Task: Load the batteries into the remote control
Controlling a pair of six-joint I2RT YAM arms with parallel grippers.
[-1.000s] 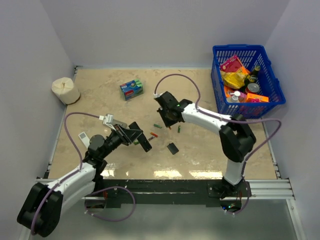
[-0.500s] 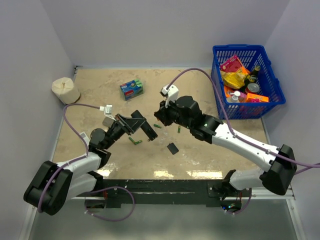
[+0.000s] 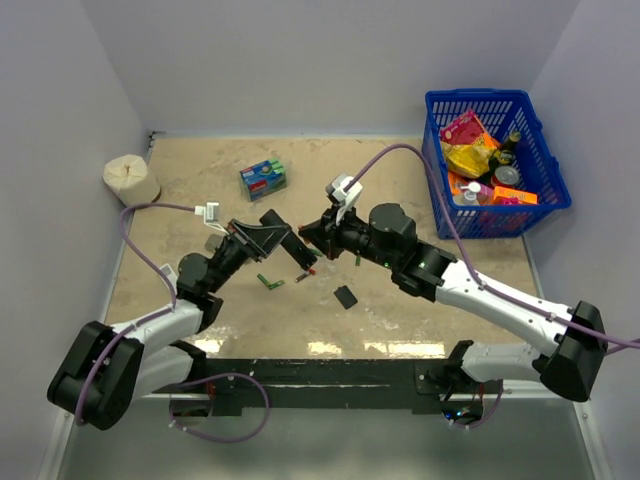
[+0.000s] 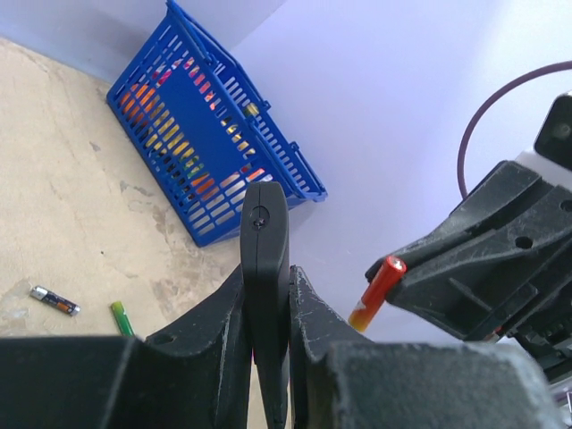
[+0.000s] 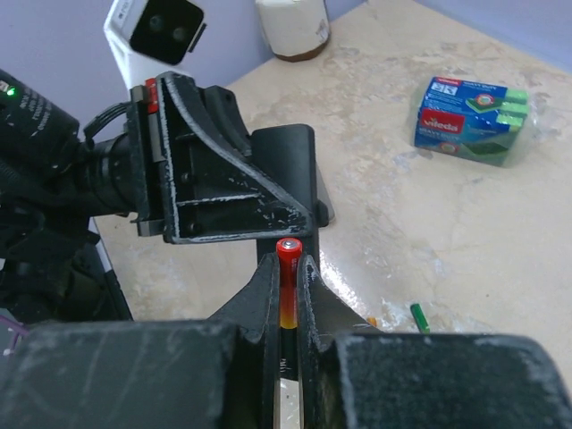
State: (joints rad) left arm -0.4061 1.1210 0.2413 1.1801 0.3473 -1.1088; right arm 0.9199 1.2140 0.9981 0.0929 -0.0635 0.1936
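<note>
My left gripper (image 4: 266,279) is shut on the slim black remote control (image 4: 264,234), holding it edge-up above the table; from above the remote (image 3: 297,252) slants toward the centre. My right gripper (image 5: 287,264) is shut on an orange-red battery (image 5: 288,284) whose metal end points up, with the remote (image 5: 288,161) just ahead. In the left wrist view that battery (image 4: 377,292) hangs a little to the right of the remote, apart from it. Loose batteries lie on the table: a green one (image 3: 270,282) and a dark one (image 4: 54,300). The small black back cover (image 3: 346,296) lies flat nearby.
A blue basket (image 3: 495,160) full of packets stands at the back right. A blue-green packet (image 3: 263,179) lies at the back centre and a white roll (image 3: 131,181) at the far left. A green battery (image 5: 418,316) lies under the right gripper.
The right arm has swung left and risen well above the table, bringing its battery up to the remote. The left gripper has lifted the remote slightly toward it.
</note>
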